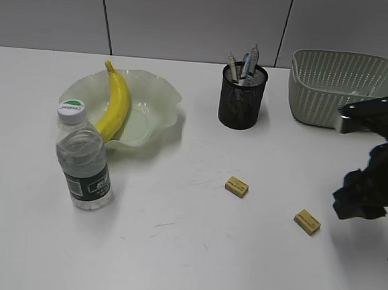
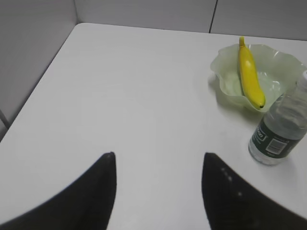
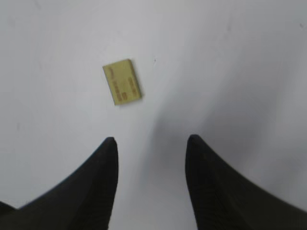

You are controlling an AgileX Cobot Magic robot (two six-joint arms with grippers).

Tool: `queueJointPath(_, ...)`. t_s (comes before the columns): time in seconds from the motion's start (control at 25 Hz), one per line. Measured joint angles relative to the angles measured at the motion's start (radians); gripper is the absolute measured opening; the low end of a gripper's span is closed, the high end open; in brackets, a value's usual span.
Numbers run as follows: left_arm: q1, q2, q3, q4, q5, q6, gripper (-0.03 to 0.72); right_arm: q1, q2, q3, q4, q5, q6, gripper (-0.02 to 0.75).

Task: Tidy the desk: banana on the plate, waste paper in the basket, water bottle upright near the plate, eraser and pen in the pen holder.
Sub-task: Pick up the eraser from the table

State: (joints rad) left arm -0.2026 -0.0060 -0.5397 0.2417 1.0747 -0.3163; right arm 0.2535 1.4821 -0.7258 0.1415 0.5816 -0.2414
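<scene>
The banana (image 1: 116, 105) lies in the pale-green plate (image 1: 159, 94) at the back left. Just in front of the plate stands the water bottle (image 1: 83, 162), upright with its cap on. Several pens stick out of the black mesh pen holder (image 1: 241, 98). Two tan erasers (image 1: 237, 186) (image 1: 307, 222) lie on the desk (image 1: 185, 252). My right gripper (image 1: 359, 197) hovers open and empty just right of the nearer eraser (image 3: 122, 81), which lies ahead and left of my right gripper (image 3: 152, 140). My left gripper (image 2: 159, 155) is open over bare desk, left of the bottle (image 2: 280, 127) and banana (image 2: 249, 72). No waste paper is in view.
The sage-green basket (image 1: 346, 86) stands at the back right, behind my right arm; its inside is hidden. A grey partition wall runs along the desk's far edge. The left wrist view shows the desk's left edge (image 2: 38, 91).
</scene>
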Motion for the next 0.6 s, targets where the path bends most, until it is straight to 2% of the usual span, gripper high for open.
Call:
queueJointPath(0.32, 0.001, 0.0, 0.0, 0.0, -0.001, 0.001, 0.426, 0.164, 0.317, -0.176, -0.142, -0.03, 0.032, 0.373)
queueJointPath(0.52, 0.001, 0.0, 0.0, 0.0, -0.001, 0.001, 0.421, 0.174, 0.427, -0.195, -0.168, -0.048, 0.04, 0.363)
queueJointPath(0.6, 0.001, 0.0, 0.0, 0.0, -0.001, 0.001, 0.419, 0.174, 0.434, -0.204, -0.167, -0.05, 0.041, 0.297)
